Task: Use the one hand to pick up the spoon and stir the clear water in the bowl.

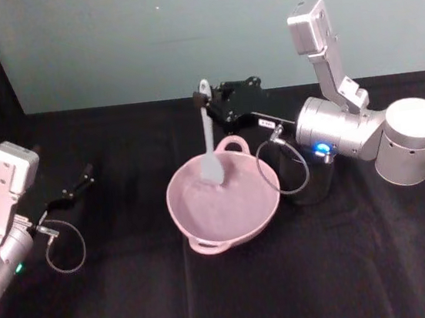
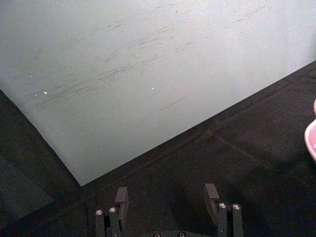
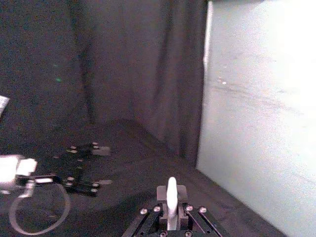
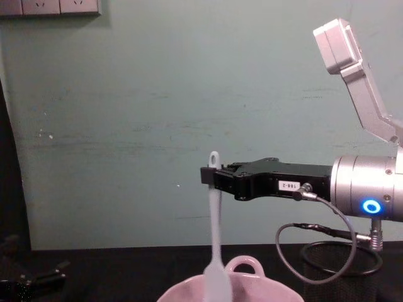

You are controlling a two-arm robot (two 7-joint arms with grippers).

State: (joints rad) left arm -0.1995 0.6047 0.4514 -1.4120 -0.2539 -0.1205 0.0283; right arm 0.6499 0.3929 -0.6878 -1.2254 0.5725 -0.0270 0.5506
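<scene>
Head view: the matte black right gripper [image 1: 203, 100] is clenched on the handle of the slim, translucent white spoon [image 1: 210, 147]. The spoon hangs upright with its flat paddle head inside the glossy pink bowl [image 1: 197, 227] at centre. The left gripper [image 1: 83, 177] sits far left over black cloth [image 1: 138, 308].

Left wrist view: its jaws stand apart, empty.

Right wrist view: the fingers pinch the handle.

Chest view: the holed handle end sticks up above the gripper. A black mesh cup [image 4: 343, 264] stands right of the bowl.

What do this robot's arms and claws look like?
Both arms are silver-white with rounded joints. The left gripper and right gripper are black and two-fingered, each trailing a looped grey cable. The right wrist bears a blue ring light and a small white label.
</scene>
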